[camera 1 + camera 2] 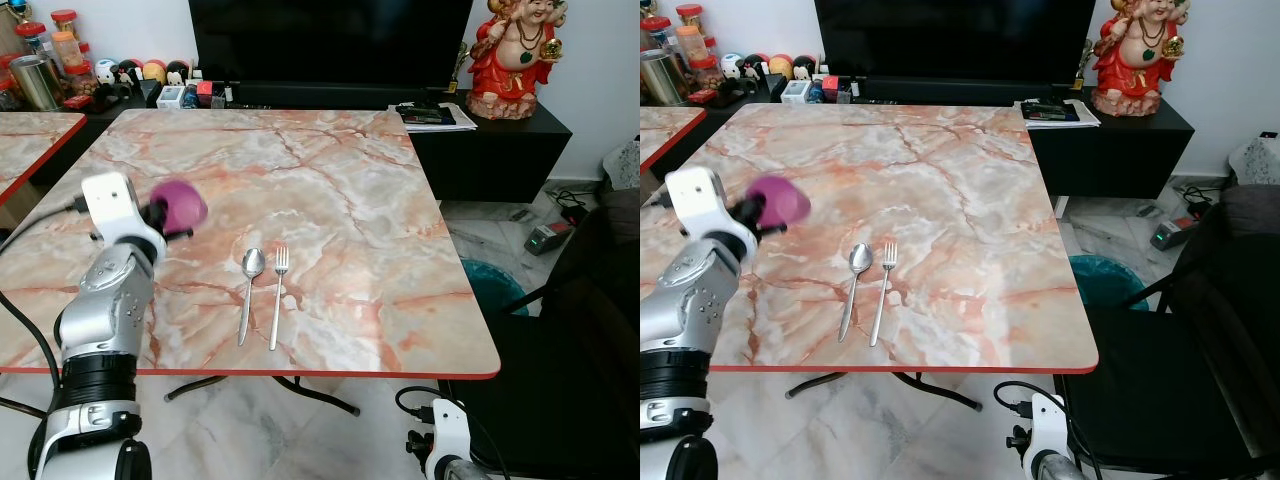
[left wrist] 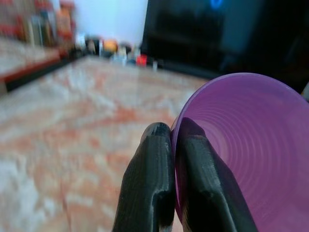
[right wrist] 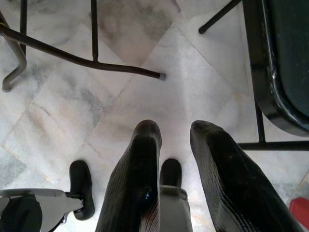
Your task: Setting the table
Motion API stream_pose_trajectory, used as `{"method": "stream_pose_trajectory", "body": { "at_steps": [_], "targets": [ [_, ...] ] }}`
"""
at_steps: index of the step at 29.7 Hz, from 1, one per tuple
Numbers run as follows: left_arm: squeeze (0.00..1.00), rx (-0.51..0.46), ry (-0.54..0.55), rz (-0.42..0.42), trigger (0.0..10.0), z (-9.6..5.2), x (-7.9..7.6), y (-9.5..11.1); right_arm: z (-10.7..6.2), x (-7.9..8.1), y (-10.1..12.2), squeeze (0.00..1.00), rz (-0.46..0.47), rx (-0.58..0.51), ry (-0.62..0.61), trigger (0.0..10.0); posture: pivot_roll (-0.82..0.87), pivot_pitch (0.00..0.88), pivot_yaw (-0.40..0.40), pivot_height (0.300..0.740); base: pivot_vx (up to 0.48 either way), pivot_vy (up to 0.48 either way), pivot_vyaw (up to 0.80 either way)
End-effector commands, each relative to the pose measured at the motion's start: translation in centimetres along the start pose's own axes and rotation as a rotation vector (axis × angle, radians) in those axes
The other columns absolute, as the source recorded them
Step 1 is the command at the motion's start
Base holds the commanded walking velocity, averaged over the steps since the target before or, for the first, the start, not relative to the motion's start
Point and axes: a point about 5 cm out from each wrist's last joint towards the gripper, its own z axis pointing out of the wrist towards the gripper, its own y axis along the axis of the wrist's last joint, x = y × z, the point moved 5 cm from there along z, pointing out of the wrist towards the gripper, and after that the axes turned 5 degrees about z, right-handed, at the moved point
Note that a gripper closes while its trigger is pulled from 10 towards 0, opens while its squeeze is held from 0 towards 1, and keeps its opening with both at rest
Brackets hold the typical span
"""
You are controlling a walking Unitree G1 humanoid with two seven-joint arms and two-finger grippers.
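Purple plastic bowl (image 2: 251, 154): above the marble table's (image 1: 400, 310) left part, left of spoon (image 1: 248, 292) and fork (image 1: 278, 294) | left gripper (image 2: 171, 133): fingers pinch its rim, wall between them | handling: likely light, stiff, slick; thin-rim grip could slip | right gripper (image 3: 176, 130): low by floor, fingers apart, idle

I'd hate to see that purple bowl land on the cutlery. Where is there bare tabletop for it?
The marble table is bare left of the spoon, below the left gripper pinching the purple bowl. It is also bare right of the fork and across the far half. Clutter sits beyond the table, along the black cabinet.
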Motion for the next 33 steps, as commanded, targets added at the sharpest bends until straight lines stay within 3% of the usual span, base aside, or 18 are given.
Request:
{"method": "stream_pose_trajectory", "body": {
  "at_steps": [1, 4, 7, 11, 19, 24, 33],
  "targets": [
    [0.00, -0.053, 0.012, 0.068, 10.0, -0.3, -0.1, 0.8, 0.0, -0.2, 0.1, 0.00, -0.008, 0.004, -0.007, 10.0, 0.07, 0.000, -0.031, 0.740, 0.000, 0.000, 0.00],
    [0.00, -0.062, 0.014, 0.071, 10.0, -0.3, -0.1, 0.8, 0.0, -0.2, 0.1, 0.00, -0.008, 0.005, -0.007, 10.0, 0.07, 0.000, -0.031, 0.740, 0.000, 0.000, 0.00],
    [0.00, -0.170, 0.036, 0.074, 10.0, -0.6, -0.3, 2.8, 0.0, -0.4, -0.1, 0.00, -0.009, 0.015, -0.021, 10.0, 0.07, 0.000, -0.033, 0.740, 0.000, 0.268, 0.00],
    [0.00, -0.193, 0.037, 0.076, 10.0, -0.7, -0.4, 3.0, 0.0, -0.5, -0.1, 0.00, -0.023, 0.021, -0.021, 10.0, 0.07, 0.000, -0.035, 0.740, 0.000, 0.432, 0.00],
    [0.00, -0.211, 0.040, 0.084, 10.0, -0.7, -0.5, 3.2, 0.0, -0.6, -0.3, 0.00, -0.086, 0.046, -0.021, 10.0, 0.07, 0.000, -0.036, 0.740, 0.000, 0.440, 0.06],
    [0.00, -0.223, 0.039, 0.087, 10.0, -0.6, -0.5, 3.6, -0.1, -0.7, -0.5, 0.00, -0.078, 0.052, -0.025, 10.0, 0.07, 0.000, -0.035, 0.740, 0.000, 0.439, 0.71],
    [0.00, -0.217, 0.039, 0.088, 10.0, -0.6, -0.3, 3.4, -0.1, -0.6, -0.7, 0.00, -0.052, 0.048, -0.028, 10.0, 0.07, 0.000, -0.028, 0.740, 0.000, 0.449, 0.00]
  ]
}}
